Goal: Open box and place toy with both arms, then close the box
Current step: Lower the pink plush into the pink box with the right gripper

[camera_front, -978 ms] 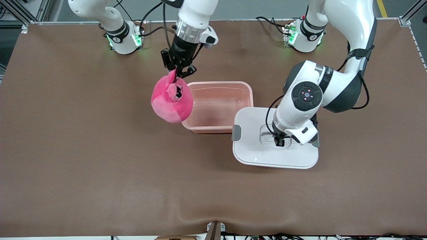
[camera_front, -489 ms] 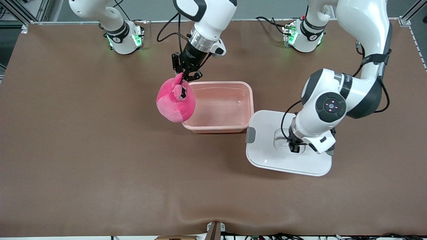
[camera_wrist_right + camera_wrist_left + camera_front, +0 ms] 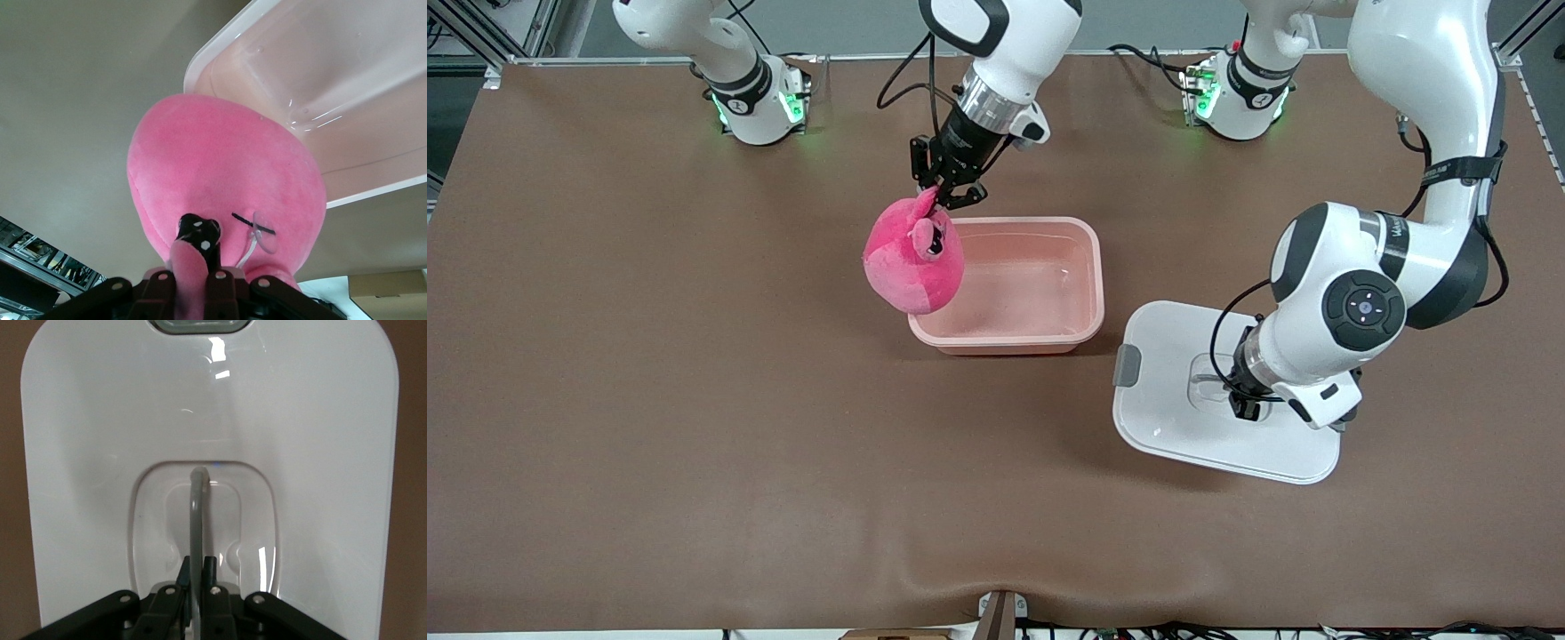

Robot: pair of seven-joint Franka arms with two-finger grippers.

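Note:
The pink translucent box (image 3: 1023, 286) stands open in the middle of the table. My right gripper (image 3: 940, 196) is shut on an ear of the pink plush toy (image 3: 914, 258), which hangs over the tub's rim at the right arm's end. The right wrist view shows the toy (image 3: 220, 167) hanging from the right gripper (image 3: 195, 257) beside the tub (image 3: 347, 87). My left gripper (image 3: 1246, 407) is shut on the clear handle of the white lid (image 3: 1174, 431), beside the tub toward the left arm's end. The left wrist view shows the left gripper (image 3: 195, 570) clamping the handle (image 3: 197, 513) on the lid (image 3: 93, 453).
The two arm bases (image 3: 758, 105) (image 3: 1232, 98) with green lights stand along the table's edge farthest from the front camera. The brown table cover (image 3: 694, 400) lies bare round the tub and lid.
The left gripper has carried the lid away from the tub toward the left arm's end and nearer the front camera. The right gripper has moved the toy toward the tub, over its rim.

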